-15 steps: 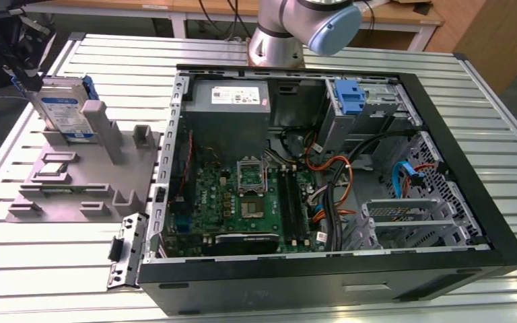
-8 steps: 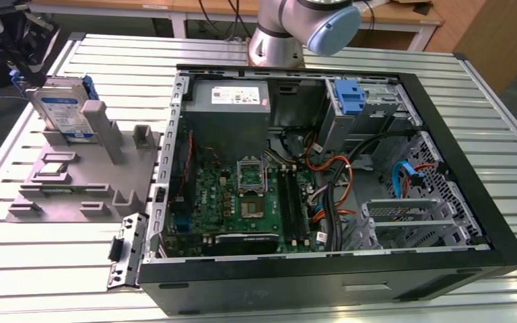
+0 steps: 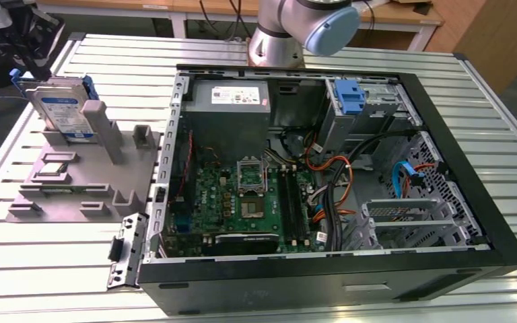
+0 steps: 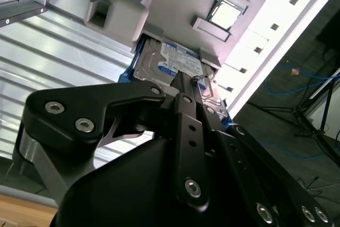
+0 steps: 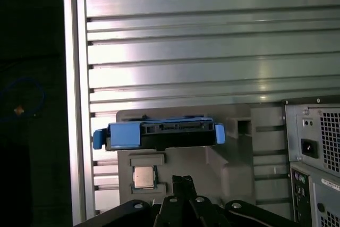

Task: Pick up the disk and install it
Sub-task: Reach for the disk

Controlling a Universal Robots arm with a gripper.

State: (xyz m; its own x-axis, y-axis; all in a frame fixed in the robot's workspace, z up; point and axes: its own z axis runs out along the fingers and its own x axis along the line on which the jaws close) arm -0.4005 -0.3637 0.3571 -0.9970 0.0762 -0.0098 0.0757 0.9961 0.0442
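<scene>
The disk [image 3: 64,108] stands on edge in a slot of the grey holder [image 3: 70,195], which lies on the slatted metal desk [image 3: 52,262] on the exterior view's left, just beside the open computer case [image 3: 474,208]. Its blue-and-white label faces outward and blue rails run along its sides. The gripper [image 3: 41,67] hangs just above the disk's upper edge and is apart from it. In the second wrist view the fingers [image 4: 179,84] are drawn together with nothing between them, their tips pointing at the labelled face of the disk [image 4: 178,59]. The first wrist view looks along the disk's blue-railed edge [image 5: 159,134], with the gripper [image 5: 183,180] short of it and a small square chip [image 5: 142,176] seated in the holder nearby. Inside the case, a grey power-supply box [image 3: 231,94] sits at the far end beside a blue bracket [image 3: 350,97].
</scene>
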